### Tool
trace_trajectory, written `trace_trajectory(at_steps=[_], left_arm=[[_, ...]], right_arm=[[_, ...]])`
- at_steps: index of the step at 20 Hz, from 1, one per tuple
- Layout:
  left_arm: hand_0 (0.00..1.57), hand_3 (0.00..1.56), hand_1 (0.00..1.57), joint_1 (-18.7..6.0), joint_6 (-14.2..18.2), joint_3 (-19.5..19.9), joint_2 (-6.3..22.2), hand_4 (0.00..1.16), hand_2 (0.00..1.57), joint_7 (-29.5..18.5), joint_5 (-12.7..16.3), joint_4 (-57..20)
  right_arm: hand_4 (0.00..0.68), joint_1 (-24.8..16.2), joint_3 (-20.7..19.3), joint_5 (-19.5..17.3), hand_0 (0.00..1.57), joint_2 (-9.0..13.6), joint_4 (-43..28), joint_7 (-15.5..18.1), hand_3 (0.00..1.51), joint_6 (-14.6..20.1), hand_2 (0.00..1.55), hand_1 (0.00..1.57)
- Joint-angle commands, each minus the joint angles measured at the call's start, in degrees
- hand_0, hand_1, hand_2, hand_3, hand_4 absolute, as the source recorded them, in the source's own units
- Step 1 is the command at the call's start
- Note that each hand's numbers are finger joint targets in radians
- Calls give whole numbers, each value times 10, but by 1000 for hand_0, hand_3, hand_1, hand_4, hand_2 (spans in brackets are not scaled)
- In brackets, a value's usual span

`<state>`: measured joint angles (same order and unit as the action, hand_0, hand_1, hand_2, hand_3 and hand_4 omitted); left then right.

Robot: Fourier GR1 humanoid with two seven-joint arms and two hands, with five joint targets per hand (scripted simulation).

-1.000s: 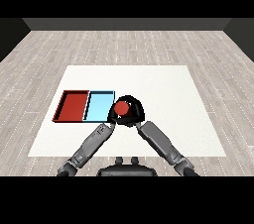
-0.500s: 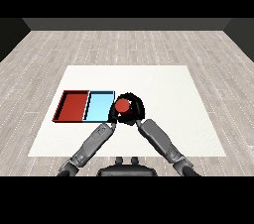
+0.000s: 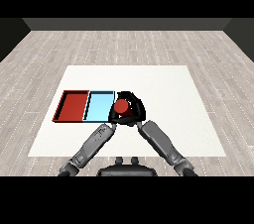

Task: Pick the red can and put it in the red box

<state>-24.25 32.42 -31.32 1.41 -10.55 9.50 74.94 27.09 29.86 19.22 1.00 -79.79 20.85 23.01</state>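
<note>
Inside the right hand [image 3: 132, 110], curled fingers hold the red can [image 3: 121, 106]. Just left of it lies the blue tray [image 3: 99, 107], then the red tray [image 3: 73, 106]. Whether the left hand [image 3: 112, 118] is open cannot be told.

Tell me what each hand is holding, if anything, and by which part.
The right hand curls round the red can, gripping its side. Whether the left hand holds anything cannot be told.

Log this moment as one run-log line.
phase: carrying | right robot hand: curled round red can | can: beside light blue tray, not yet in red tray | left robot hand: whether open or holding anything cannot be told
</note>
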Motion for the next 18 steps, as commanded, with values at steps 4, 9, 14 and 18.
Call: trace_trajectory(at_steps=[4,9,14,18], left_arm=[[1571,1494,1571,25,3,-1,-2,1148,1571,29,-37,43],[1571,1482,1571,-2,-6,8,-14,1152,1571,10,-14,1],[1571,1478,1571,26,-43,43,-13,1144,1571,-24,-21,-18],[1571,1484,1571,48,-40,36,-3,1126,1571,-4,-9,5]], right_arm=[[0,-8,-39,-38,0,-4,-33,-32,0,-38,0,0],[0,-36,-27,-80,0,-10,-61,-49,0,-14,0,0],[0,-39,-94,-77,0,23,-76,-33,0,-41,0,0],[0,-35,-125,-66,0,31,-148,-37,0,-50,0,0]])
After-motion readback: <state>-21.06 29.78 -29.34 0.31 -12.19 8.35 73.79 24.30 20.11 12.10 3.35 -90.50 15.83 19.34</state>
